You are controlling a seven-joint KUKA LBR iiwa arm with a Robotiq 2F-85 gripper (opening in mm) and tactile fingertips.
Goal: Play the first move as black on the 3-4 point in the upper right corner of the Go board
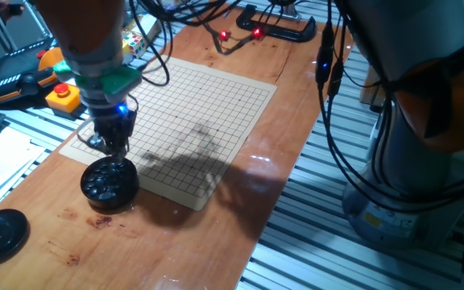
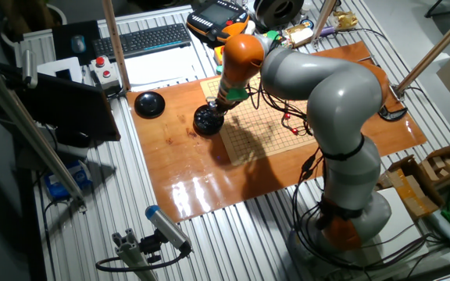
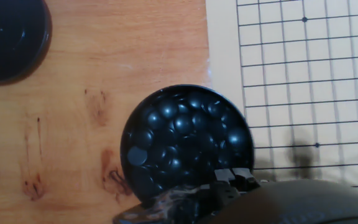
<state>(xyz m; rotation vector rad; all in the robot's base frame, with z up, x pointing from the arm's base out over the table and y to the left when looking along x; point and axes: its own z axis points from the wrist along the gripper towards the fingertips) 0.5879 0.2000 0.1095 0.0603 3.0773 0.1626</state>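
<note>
The gripper is hanging directly above the bowl of black stones; its fingers are closed. The board is lying just beside it, bare of stones.

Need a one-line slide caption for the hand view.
Hand camera looks down on the open bowl of black stones beside the empty Go board, lid set aside on the wooden table.

Arm arched from its base at 5 o'clock; gripper points straight down, fingers closed.
</note>
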